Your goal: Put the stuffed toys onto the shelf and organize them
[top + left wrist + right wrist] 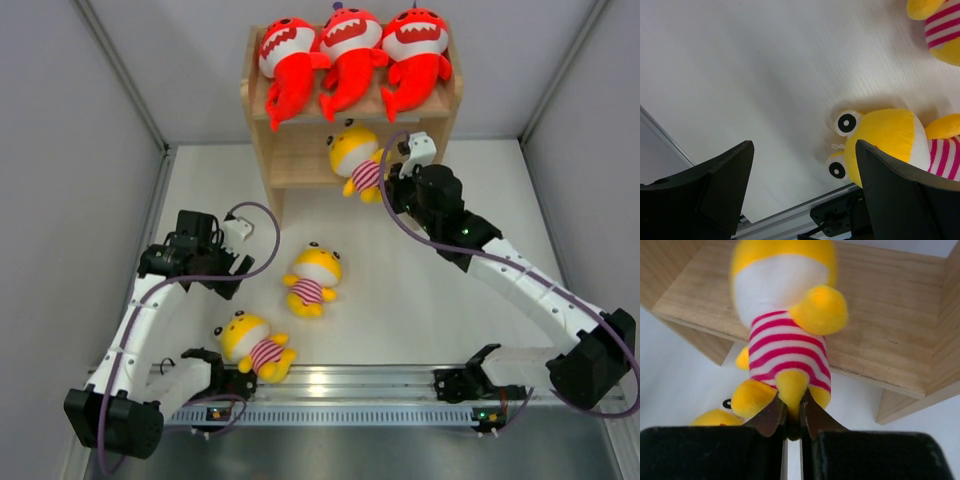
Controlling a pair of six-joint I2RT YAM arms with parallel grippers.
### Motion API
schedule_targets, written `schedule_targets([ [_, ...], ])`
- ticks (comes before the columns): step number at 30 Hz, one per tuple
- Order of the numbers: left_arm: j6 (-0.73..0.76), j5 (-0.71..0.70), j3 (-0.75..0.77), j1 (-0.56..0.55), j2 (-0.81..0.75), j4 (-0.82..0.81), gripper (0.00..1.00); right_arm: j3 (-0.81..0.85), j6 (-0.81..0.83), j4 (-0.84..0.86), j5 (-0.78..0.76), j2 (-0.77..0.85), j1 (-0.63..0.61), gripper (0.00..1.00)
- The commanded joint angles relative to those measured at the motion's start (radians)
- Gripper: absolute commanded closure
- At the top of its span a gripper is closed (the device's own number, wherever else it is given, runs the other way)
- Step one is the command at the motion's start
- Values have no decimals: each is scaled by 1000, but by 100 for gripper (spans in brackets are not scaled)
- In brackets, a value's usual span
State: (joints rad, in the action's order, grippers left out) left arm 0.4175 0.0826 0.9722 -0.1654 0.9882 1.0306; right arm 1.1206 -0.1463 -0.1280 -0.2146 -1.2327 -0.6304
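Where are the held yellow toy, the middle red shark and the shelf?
held yellow toy (788, 356): right wrist view, striped belly.
middle red shark (348, 38): top external view, white mouth.
shelf (300, 162): top external view, lower board.

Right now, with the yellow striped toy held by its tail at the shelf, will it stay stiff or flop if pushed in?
Probably floppy: the yellow striped toy is plush, and the right gripper has its jaws nearly shut on its tail, so it squashes. It seems light, since that small pinch holds it. The rounded head might roll on the shelf.
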Motion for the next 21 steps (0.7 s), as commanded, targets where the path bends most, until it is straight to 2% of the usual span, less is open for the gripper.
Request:
schedule_targets([
  [1, -8, 17, 22, 4, -11, -33, 11, -1, -98, 64, -9, 29, 63, 100],
  [8, -6, 22, 22, 4, -14, -32, 11, -13, -121, 119, 26, 18, 127, 100],
  [17, -6, 20, 23, 4, -17, -32, 11, 31, -153, 107, 60, -56, 222, 100],
  [18, -8, 19, 25, 4, -19, -32, 11, 39, -154, 102, 61, -59, 225, 94],
  [20, -5, 20, 25, 4, -19, -33, 11, 53, -151, 79, 66, -68, 228, 75],
  [21, -5, 22, 25, 4, -19, -32, 11, 56, -151, 68, 67, -67, 227, 57],
])
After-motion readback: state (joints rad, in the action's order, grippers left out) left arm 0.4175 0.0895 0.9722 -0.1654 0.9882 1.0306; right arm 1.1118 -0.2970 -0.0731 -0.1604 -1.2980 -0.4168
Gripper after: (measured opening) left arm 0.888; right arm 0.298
